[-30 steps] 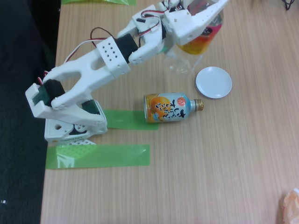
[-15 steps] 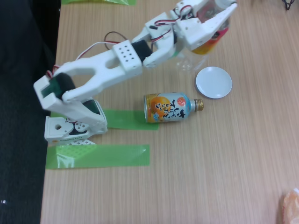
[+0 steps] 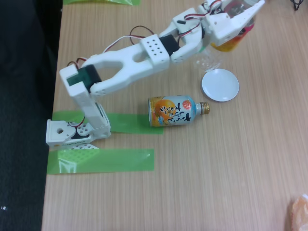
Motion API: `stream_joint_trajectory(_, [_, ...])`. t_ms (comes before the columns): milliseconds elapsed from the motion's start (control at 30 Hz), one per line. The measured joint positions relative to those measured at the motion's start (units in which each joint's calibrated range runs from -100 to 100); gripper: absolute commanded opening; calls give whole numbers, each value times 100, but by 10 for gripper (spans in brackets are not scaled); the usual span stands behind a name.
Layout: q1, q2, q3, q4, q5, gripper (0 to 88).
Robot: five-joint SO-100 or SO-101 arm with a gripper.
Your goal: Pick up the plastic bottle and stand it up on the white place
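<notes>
My gripper (image 3: 246,17) is at the top right of the fixed view, shut on the plastic bottle (image 3: 230,43). The bottle hangs tilted above the table. Its yellow and red label shows under the white finger, and its clear end (image 3: 207,59) points down and left. The cap end is hidden by the gripper and the frame's top edge. The white place, a small round plate (image 3: 220,85), lies on the wooden table just below the bottle's clear end, with nothing on it.
A short orange and light-blue bottle with a gold cap (image 3: 176,110) lies on its side left of and below the plate. Two green tape strips (image 3: 101,160) lie by the arm's base (image 3: 72,132). The table's left edge borders a dark floor. An orange thing (image 3: 299,211) sits at the bottom right corner.
The arm has stretched out, carrying the gripper and the held bottle to the right and further toward the top of the view. The plate and the orange bottle have not moved.
</notes>
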Motion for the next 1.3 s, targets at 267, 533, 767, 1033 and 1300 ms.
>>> stream_joint_trajectory(267, [209,732,-488,-25,0,70])
stream_joint_trajectory(533, [261,1322,-931,-263,0,70])
stream_joint_trajectory(767, [314,1675,-949,-1240,0,70])
stream_joint_trajectory(1033, [411,1684,-651,-1376,0,70])
stream_joint_trajectory(1300, [553,1616,-334,-1376,0,70])
